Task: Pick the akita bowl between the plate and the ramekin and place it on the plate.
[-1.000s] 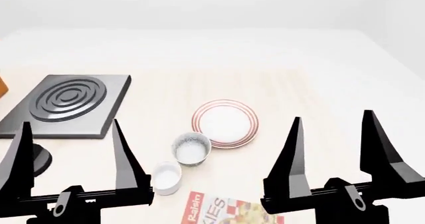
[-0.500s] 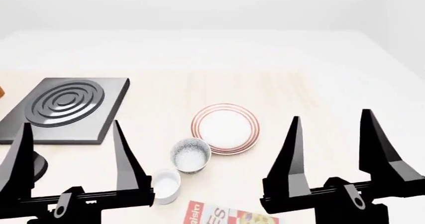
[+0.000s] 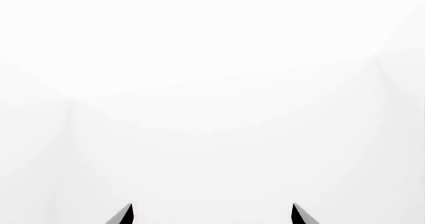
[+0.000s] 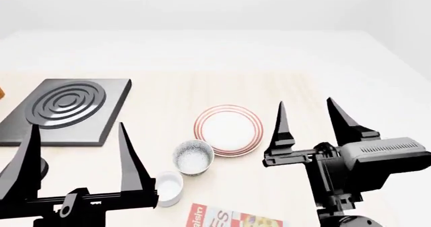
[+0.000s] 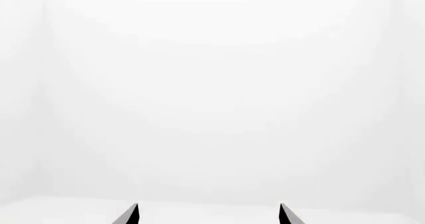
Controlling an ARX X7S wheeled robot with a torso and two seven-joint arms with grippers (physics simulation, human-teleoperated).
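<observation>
White walls close off a pale wooden desk (image 4: 316, 93), and both wrist views show only blank wall past spread fingertips. On the desk the bowl (image 4: 193, 157) sits upright between the plate (image 4: 229, 129) and the ramekin (image 4: 167, 187), just beside each and apparently touching neither. A black ringed hob (image 4: 64, 107) lies well apart on the robot's left.

Left tool (image 4: 75, 159) stands with its fingers wide apart and empty, low in the head view near the ramekin. Right tool (image 4: 308, 127) is likewise spread and empty, raised just beside the plate's right edge.

I judge the bowl stiff, glazed and likely slippery, light enough for one tool but breakable if dropped or clinked against the plate. Its rim looks the best hold: one finger inside, one outside, on the wall away from the ramekin.

A printed box (image 4: 232, 218) lies at the near edge; its red lettering is cut off, reading something like "Raisin".
</observation>
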